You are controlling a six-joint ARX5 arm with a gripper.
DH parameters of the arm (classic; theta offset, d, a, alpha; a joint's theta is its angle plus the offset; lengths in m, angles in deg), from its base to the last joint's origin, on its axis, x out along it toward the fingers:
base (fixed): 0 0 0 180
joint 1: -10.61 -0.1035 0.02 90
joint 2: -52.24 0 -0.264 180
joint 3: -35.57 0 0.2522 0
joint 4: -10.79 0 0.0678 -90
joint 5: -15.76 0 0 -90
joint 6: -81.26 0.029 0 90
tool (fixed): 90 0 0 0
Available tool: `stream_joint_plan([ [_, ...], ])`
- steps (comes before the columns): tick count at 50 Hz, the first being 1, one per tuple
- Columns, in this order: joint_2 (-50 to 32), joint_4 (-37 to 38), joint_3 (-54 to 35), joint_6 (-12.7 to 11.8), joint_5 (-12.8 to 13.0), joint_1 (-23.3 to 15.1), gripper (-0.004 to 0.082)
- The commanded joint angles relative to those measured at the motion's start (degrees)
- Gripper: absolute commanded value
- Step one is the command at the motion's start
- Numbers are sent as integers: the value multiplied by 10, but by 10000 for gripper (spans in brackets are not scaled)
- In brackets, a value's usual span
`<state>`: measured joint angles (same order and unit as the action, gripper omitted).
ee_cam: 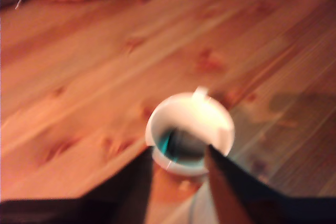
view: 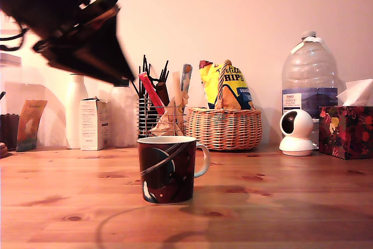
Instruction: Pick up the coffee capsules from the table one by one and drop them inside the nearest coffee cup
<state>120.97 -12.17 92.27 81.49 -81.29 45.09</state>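
Observation:
The coffee cup (view: 169, 170), a dark mug with a swirling pattern and a white rim and handle, stands at the middle of the wooden table (view: 280, 214). My gripper (view: 124, 76) hangs blurred in the air, above the cup and toward the exterior view's left. From the wrist view, the cup (ee_cam: 210, 116) sits right beyond the gripper (ee_cam: 179, 150). Its two dark fingers (ee_cam: 137, 182) are spread apart with nothing visible between them. Inside the cup a dark teal patch shows; what it is I cannot tell. No coffee capsules are in view on the table.
Along the back wall stand a wicker basket (view: 226, 127) with snack bags, a wire holder of pens (view: 154, 109), white bottles and a carton (view: 94, 123), a large water bottle (view: 309, 86), a small white camera (view: 296, 132) and a tissue box (view: 349, 129).

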Motion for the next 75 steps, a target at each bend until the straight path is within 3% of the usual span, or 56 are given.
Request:
stream_joint_plan([
  [1,-23,-1,-14,2,7,0,-16],
  [25,-102,-48,-52,-7,7,-67,-16],
  [35,-157,-47,-111,-38,5,-88,-16],
  [37,-171,-48,-123,-55,5,-90,-16],
  [39,-186,-50,-135,-55,5,-91,-16],
  [40,-194,-51,-140,-74,6,-91,-16],
  [42,-208,-54,-151,-76,7,-91,-16],
  [43,-214,-58,-155,-92,11,-91,-16],
  [53,-273,-108,-189,-117,47,-95,-16],
  [54,-277,-114,-191,-132,49,-95,-16],
  [57,-288,-134,-193,-141,61,-95,-16],
  [70,-337,-187,-193,-174,82,-95,-16],
  [71,-339,-189,-193,-184,83,-95,-16],
  [75,-344,-191,-193,-185,87,-95,-16],
])
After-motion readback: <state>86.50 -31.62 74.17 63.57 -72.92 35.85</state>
